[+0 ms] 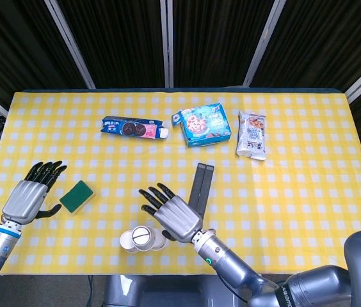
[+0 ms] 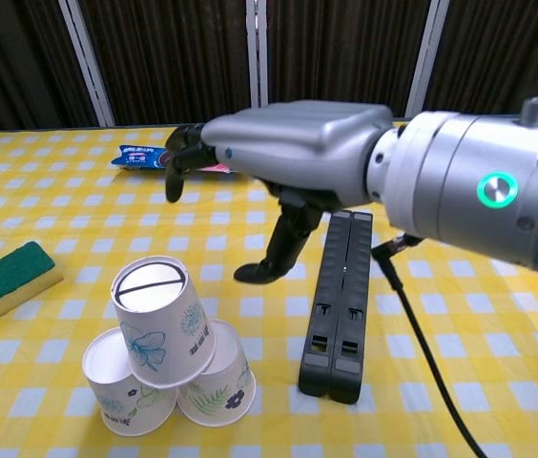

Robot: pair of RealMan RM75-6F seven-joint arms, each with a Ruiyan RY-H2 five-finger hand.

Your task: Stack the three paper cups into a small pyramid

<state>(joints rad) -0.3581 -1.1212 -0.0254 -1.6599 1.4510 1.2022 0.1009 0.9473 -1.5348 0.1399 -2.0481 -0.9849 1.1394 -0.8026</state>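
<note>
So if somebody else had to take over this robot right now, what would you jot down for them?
Right hand: open, lifted clear above the cups, holding nothing.
Left hand: open, hovering beside the green sponge.
Cups: two base cups side by side near the table's front edge, top cup resting level on them.
Done: pyramid stacked.
Left: probably only check that the top cup stays put.

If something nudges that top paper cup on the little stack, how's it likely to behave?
The top cup sits level across the two lower cups, but it would probably tip or slide off easily. It looks like thin paper, so likely very light and easy to crush. Being round and tapered, it would probably roll in a curve once down on the tablecloth.
</note>
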